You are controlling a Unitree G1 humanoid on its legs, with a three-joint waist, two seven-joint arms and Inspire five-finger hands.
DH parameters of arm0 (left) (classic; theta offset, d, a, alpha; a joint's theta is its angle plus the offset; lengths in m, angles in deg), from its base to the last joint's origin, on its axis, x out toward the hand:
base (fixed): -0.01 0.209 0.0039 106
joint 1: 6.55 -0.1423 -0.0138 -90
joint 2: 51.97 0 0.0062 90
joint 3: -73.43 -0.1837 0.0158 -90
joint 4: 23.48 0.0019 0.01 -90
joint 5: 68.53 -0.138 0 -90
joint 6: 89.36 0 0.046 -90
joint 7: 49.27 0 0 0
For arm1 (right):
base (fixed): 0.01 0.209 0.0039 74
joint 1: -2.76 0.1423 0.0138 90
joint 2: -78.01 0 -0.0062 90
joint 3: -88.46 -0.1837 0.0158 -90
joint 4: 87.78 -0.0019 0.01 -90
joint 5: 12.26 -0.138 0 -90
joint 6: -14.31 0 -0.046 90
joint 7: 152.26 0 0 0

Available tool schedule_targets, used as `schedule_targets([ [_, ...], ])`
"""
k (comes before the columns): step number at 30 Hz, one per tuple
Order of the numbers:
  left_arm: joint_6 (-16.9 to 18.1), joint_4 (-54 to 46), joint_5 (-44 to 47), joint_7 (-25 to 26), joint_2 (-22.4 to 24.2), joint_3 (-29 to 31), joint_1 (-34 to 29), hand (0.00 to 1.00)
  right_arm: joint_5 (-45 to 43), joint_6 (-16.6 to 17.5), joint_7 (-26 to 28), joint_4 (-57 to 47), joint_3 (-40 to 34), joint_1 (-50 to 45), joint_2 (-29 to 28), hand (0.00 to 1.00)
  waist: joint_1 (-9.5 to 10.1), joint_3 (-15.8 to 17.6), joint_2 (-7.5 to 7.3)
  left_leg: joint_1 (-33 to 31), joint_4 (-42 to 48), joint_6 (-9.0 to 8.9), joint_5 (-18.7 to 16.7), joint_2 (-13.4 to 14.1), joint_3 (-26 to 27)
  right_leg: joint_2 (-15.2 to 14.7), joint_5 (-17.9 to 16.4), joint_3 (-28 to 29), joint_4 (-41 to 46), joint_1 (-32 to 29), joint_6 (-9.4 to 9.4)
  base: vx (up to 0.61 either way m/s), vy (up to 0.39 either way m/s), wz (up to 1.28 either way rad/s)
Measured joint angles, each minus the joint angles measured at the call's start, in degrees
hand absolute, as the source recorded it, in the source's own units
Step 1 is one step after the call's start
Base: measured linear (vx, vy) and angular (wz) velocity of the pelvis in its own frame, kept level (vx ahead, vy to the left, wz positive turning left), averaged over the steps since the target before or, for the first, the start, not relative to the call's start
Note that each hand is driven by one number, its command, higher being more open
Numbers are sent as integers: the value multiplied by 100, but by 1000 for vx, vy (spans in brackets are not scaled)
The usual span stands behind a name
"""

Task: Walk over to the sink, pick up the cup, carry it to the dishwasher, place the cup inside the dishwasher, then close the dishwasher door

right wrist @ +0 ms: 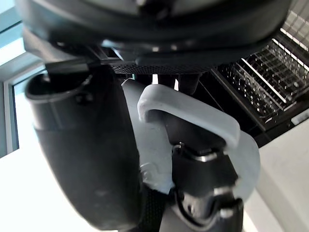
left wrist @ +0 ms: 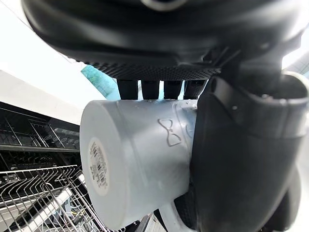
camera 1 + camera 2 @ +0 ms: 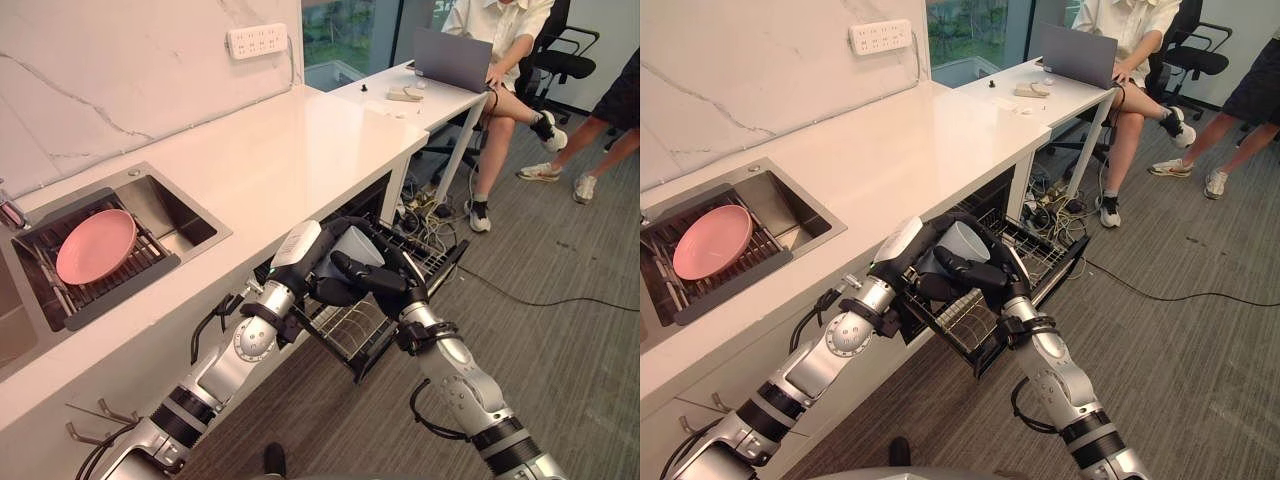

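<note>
L hand [image 2: 231, 154] + R hand [image 3: 385, 285] fingers both curled round grey cup [image 2: 140, 159], over dishwasher rack [image 3: 355, 335].

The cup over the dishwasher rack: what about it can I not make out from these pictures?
- Inside of the cup: the left wrist view faces its base; in the eye views the left hand and right hand, both clasped on it, cover part of it, so full or empty is unknown.
- The rack part right under it: hidden by the hands in the eye views.
- Label on its base: blurred, left wrist view.
</note>
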Motion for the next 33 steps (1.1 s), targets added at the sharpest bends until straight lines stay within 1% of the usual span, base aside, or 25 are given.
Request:
schedule_targets([
  [2, 7, -1, -110, 68, 28, 53, -40, 30, -8, 4, 1, 0, 0, 0, -11, 30, 1, -1, 1, -16, 0, -2, 2, -2, 1, -2, 28, 2, -37, 2, 4, 0, 0, 0],
  [3, 23, -6, -133, 92, 56, 84, -78, 90, -5, 4, 3, 0, 0, -1, -20, 30, 0, -1, 1, -16, 0, -2, 2, -5, 1, -5, 28, 3, -39, 2, 5, 0, 0, 0],
  [5, 61, -45, -291, 147, 191, 217, -230, 90, 39, 5, 5, -2, -1, -5, -70, 30, -3, -1, 1, -14, 1, -6, 9, -14, 1, -6, 32, 2, -39, 5, 9, 0, 0, 0],
  [6, 67, -119, -432, 168, 330, 332, -379, 90, 72, 10, 7, -4, -25, -21, -136, 30, -3, -5, 3, -10, 1, -10, 13, -18, -3, -8, 32, 2, -38, 7, 9, 0, 0, 0],
  [7, 71, -208, -467, 199, 517, 445, -542, 90, 92, 21, 30, -21, -145, -83, -275, 30, -3, -5, 4, -6, 1, -18, 19, -20, -18, -9, 32, -1, -38, 12, 9, 0, 0, 0],
  [8, 70, -261, -493, 214, 601, 508, -628, 90, 94, 37, 56, -37, -207, -131, -368, 30, -1, -5, 4, -5, 1, -19, 19, -21, -25, -10, 31, -6, -38, 15, 9, 0, 0, 0],
  [10, 77, -442, -699, 277, 937, 674, -907, 90, 101, 82, 136, -165, -408, -357, -746, 30, 2, -9, 10, 12, 1, -21, 21, -22, -38, -9, 28, -20, -32, 31, 10, 0, 0, 0],
  [13, 95, -602, -903, 355, 1141, 760, -1129, 90, 169, 184, 172, -287, -491, -603, -1061, 30, -2, -18, 16, 41, -4, -24, 19, -22, -47, -11, 13, -32, -29, 52, 8, -30, 2, 2],
  [14, 109, -623, -903, 383, 1290, 809, -1234, 90, 226, 210, 165, -332, -539, -720, -1218, 30, -6, -25, 17, 41, -30, -56, -5, -23, -61, -11, 0, -49, -20, 55, 6, -47, 6, 4],
  [16, 106, -676, -917, 402, 1441, 855, -1385, 90, 266, 233, 125, -346, -622, -836, -1402, 30, -11, -25, 17, 40, -32, -76, -24, -24, -86, -11, -45, -75, -1, 58, -35, -30, 6, 6],
  [19, 103, -761, -1033, 507, 1599, 900, -1589, 90, 348, 275, -19, -363, -635, -986, -1667, 30, -6, -26, 18, 34, -33, -77, -24, -28, -109, -13, -73, -97, 4, 66, -28, -6, 2, 5],
  [22, 69, -761, -1023, 529, 1720, 951, -1731, 90, 745, 317, -239, -366, -635, -1092, -1917, 30, 4, -27, 20, 19, -32, -77, -23, -37, -127, -20, -77, -122, 3, 65, -30, 10, -2, 3],
  [25, 64, -761, -1002, 530, 1816, 957, -1877, 90, 1163, 325, -376, -412, -638, -1214, -2081, 30, 26, -28, 19, 3, -28, -77, -22, -47, -160, -25, -52, -160, 12, 65, 16, 34, -11, 6],
  [26, 64, -761, -983, 530, 1867, 968, -1938, 90, 1331, 325, -407, -414, -638, -1237, -2107, 30, 36, -28, 20, 3, -17, -46, 0, -46, -161, -24, -53, -162, 12, 66, 14, 39, -17, 3],
  [29, 64, -761, -879, 530, 1944, 969, -2013, 90, 1680, 328, -457, -442, -638, -1258, -2109, 30, 43, -28, 20, 3, -3, -43, 3, -46, -163, -24, -54, -164, 13, 75, 13, 38, -17, 0],
  [31, 66, -761, -701, 525, 2035, 969, -2070, 90, 2147, 361, -523, -546, -641, -1311, -2109, 30, 45, -28, 21, 0, -3, -43, 3, -48, -168, -24, -61, -171, 12, 80, 12, 0, 0, 0],
  [32, 66, -761, -694, 525, 2036, 969, -2071, 90, 2156, 361, -525, -549, -641, -1312, -2109, 30, 45, -28, 21, 0, -3, -44, 3, -47, -168, -24, -62, -172, 12, 80, 12, 0, 0, 0],
  [33, 67, -761, -506, 500, 2080, 969, -2090, 90, 2412, 362, -575, -665, -653, -1353, -2109, 30, 44, -28, 22, -2, -3, -44, 2, -48, -180, -23, -68, -185, 13, 85, 12, 4, -9, 4],
])
